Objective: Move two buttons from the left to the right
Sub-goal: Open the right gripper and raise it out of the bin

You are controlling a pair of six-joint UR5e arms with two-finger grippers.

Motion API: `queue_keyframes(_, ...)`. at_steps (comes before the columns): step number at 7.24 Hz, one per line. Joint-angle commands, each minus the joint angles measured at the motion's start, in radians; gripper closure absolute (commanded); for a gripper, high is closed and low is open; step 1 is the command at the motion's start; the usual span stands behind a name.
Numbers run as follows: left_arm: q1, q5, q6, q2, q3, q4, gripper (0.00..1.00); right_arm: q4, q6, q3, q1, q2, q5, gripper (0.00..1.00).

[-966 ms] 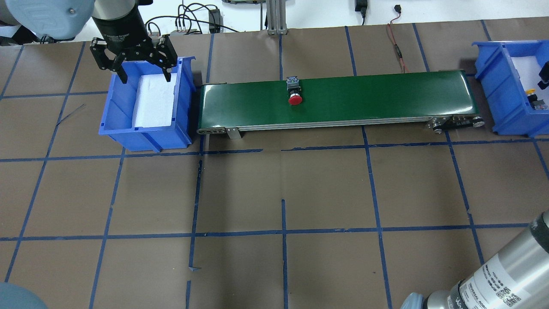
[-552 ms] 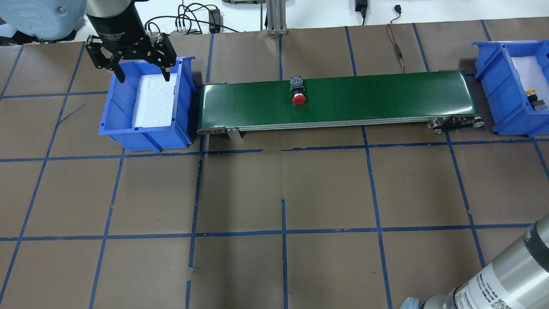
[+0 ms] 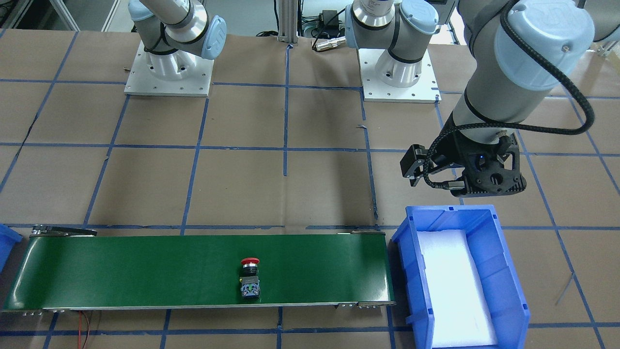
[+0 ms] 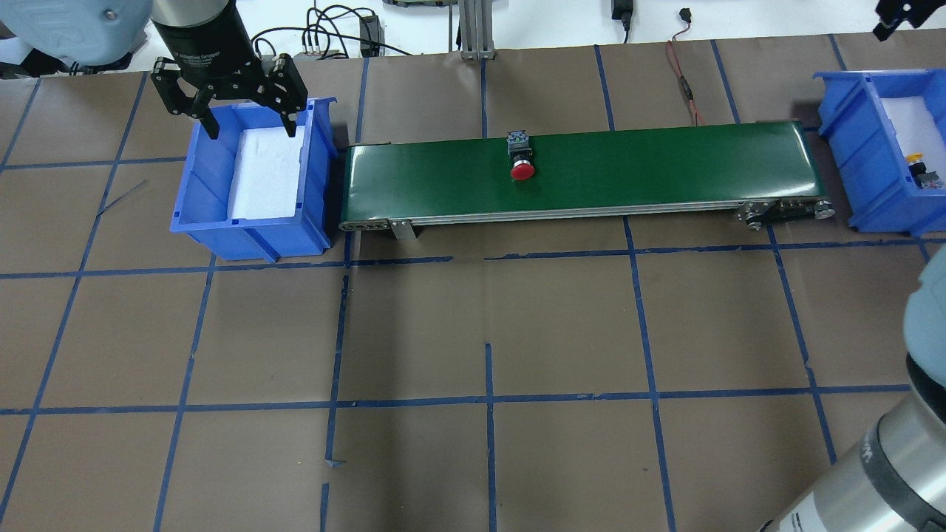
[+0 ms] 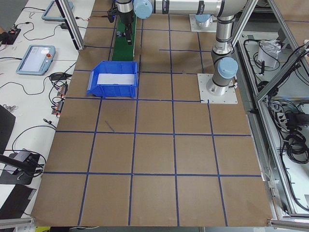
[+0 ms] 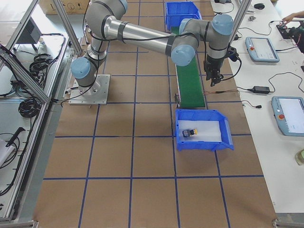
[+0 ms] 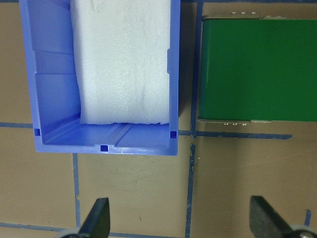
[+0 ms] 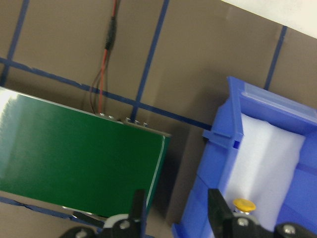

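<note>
Left claw: open, fingers spread wide with nothing between them, hanging over the far end of the left bin.
Right claw: fingers apart, holding nothing, above the table between the belt's end and the right bin.
Red button: lying on its side about halfway along the green conveyor belt, cap toward my base, contact block at the far edge.
Yellow button: lying on the white foam in the right bin.
Left bin: I see only its foam liner inside.
How it should handle: I judge the red button light and rigid, hard plastic that won't give under my fingers. The domed cap looks smooth and rounded, so likely slippery.
Where to hold: across the flat sides of the contact block or the black collar, not the cap.
Risk: on its side it may roll or pivot if one finger touches first.
</note>
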Motion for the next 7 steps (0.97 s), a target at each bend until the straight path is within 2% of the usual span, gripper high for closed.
queue_keyframes(1,0.007,-0.006,0.008,-0.017,0.005,0.039,0.00,0.010,0.169,0.014,0.119,-0.006,0.004,0.44)
queue_keyframes(2,0.009,-0.043,0.008,-0.019,0.008,0.105,0.00,0.009,0.253,0.058,0.180,-0.011,0.007,0.38)
queue_keyframes(4,-0.004,-0.074,-0.001,-0.025,-0.006,0.105,0.00,-0.028,0.423,0.181,0.263,-0.037,0.031,0.39)
queue_keyframes(6,0.004,-0.069,0.006,0.009,-0.006,0.067,0.00,-0.095,0.517,0.216,0.296,-0.023,0.057,0.40)
queue_keyframes(7,0.005,-0.065,-0.006,0.013,0.005,0.040,0.00,-0.127,0.580,0.215,0.325,-0.002,0.101,0.40)
